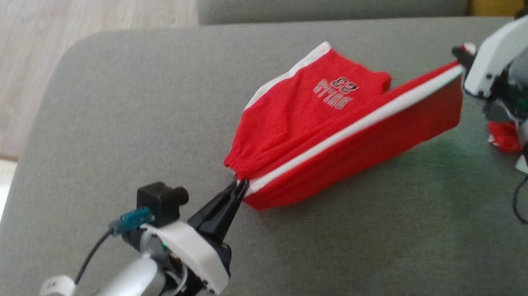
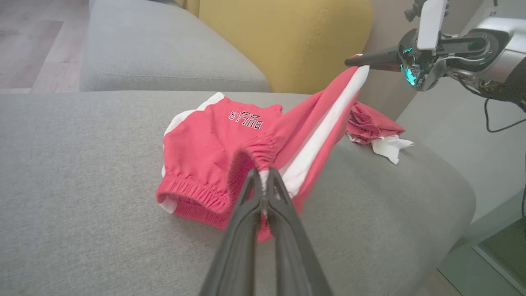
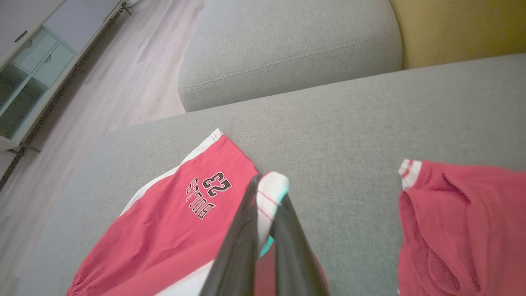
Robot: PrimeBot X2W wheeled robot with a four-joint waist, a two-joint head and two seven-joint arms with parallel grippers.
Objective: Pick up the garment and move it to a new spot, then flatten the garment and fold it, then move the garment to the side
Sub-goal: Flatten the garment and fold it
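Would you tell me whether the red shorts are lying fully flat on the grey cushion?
No: one edge of the red shorts is raised, stretched between left gripper and right gripper.

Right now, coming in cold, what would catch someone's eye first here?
The red shorts, stretched in a line over the grey sofa cushion: the left gripper has its fingers shut on the elastic waistband at the near left, the right gripper on a white-trimmed corner at the far right. A second red garment lies crumpled at the cushion's right end.
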